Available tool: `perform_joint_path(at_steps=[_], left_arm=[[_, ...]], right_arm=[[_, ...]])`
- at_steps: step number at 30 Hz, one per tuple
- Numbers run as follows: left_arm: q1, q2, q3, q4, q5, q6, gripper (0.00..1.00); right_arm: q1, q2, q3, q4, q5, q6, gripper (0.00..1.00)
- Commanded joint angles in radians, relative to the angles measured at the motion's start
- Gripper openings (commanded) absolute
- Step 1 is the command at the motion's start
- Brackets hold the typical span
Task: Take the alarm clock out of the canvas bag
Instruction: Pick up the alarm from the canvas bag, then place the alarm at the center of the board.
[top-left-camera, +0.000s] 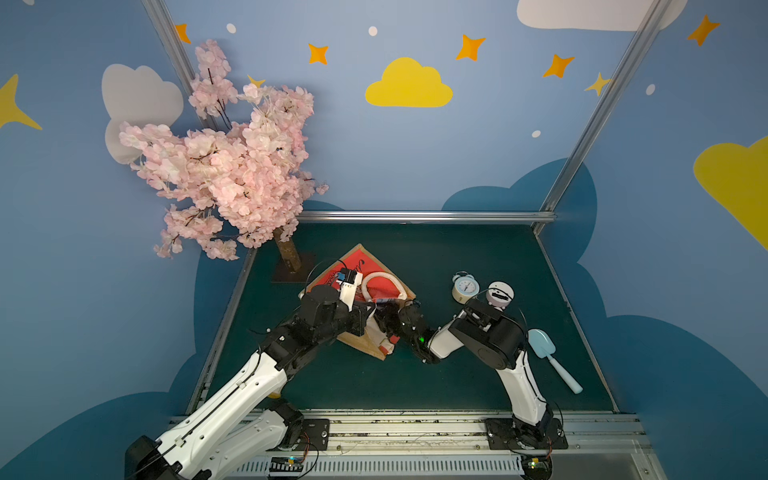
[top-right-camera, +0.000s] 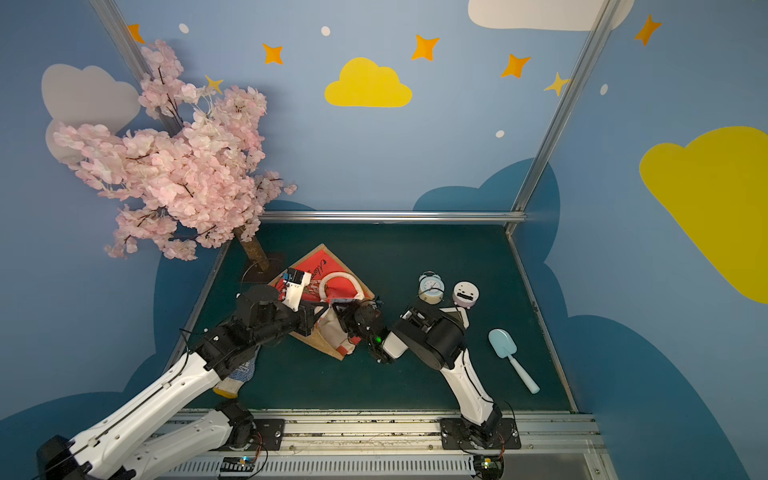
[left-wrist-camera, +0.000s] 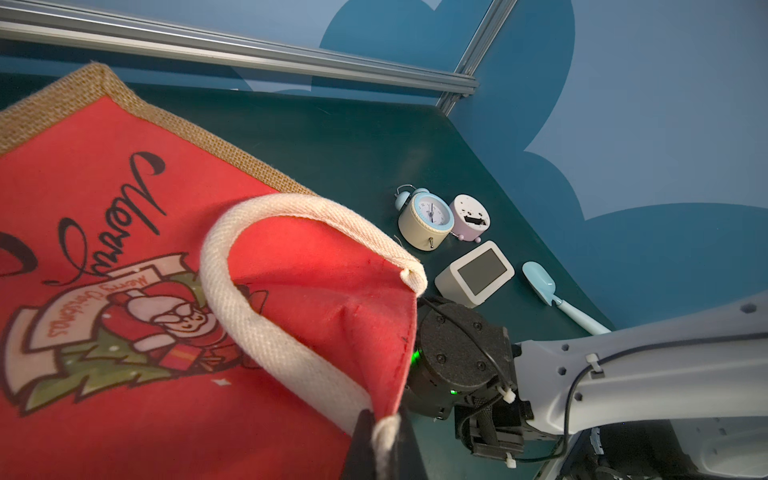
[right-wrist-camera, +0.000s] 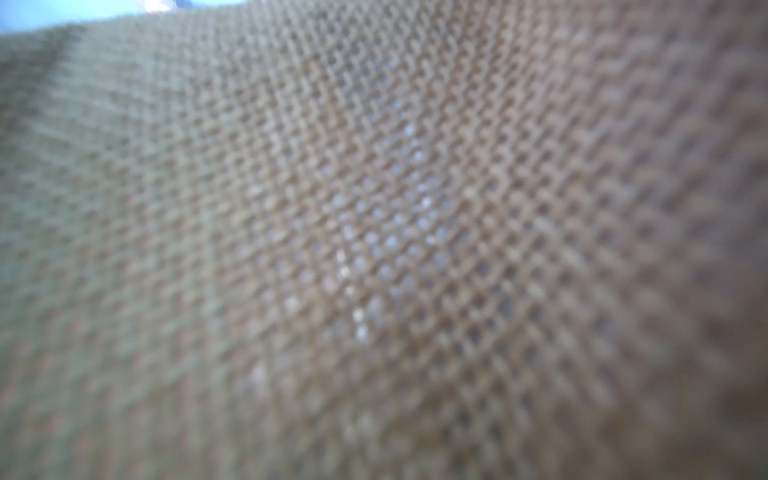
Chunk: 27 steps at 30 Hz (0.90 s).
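The canvas bag (top-left-camera: 361, 259) lies flat on the green table, red printed panel up, seen in both top views (top-right-camera: 320, 257) and close up in the left wrist view (left-wrist-camera: 104, 208). My left gripper (left-wrist-camera: 384, 440) is shut on its white rope handle (left-wrist-camera: 257, 332) at the bag's mouth, lifting the rim. My right gripper (top-left-camera: 395, 322) reaches into that mouth with its fingers hidden by fabric. The right wrist view shows only blurred jute weave (right-wrist-camera: 374, 249). The alarm clock is in view; the bag's inside cannot be seen.
Right of the bag stand a blue-and-cream twin-bell clock (top-left-camera: 465, 286), a pink-white round clock (top-left-camera: 500, 294) and a white cube display (left-wrist-camera: 476, 272). A light blue scoop (top-left-camera: 548, 353) lies far right. A pink blossom tree (top-left-camera: 232, 166) stands at the back left.
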Motion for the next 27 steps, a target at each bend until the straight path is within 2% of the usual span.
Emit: perform_joint_path(at_steps=[1,5,14,27], left_arm=[[0.009,-0.035,0.008,0.062,0.079,0.003,0.04],[0.041,-0.055,-0.014,0.058,0.090,-0.001,0.04],[0.060,-0.062,-0.001,0.024,0.087,0.015,0.04],[0.064,-0.069,0.003,0.015,0.063,0.019,0.04]], right_arm=[[-0.007,-0.067,-0.061,-0.067,0.032,-0.026,0.20],[0.001,-0.151,-0.136,-0.077,0.053,-0.037,0.16],[0.016,-0.270,-0.254,-0.124,0.046,-0.055,0.17],[-0.024,-0.442,-0.348,-0.184,-0.033,-0.111,0.16]])
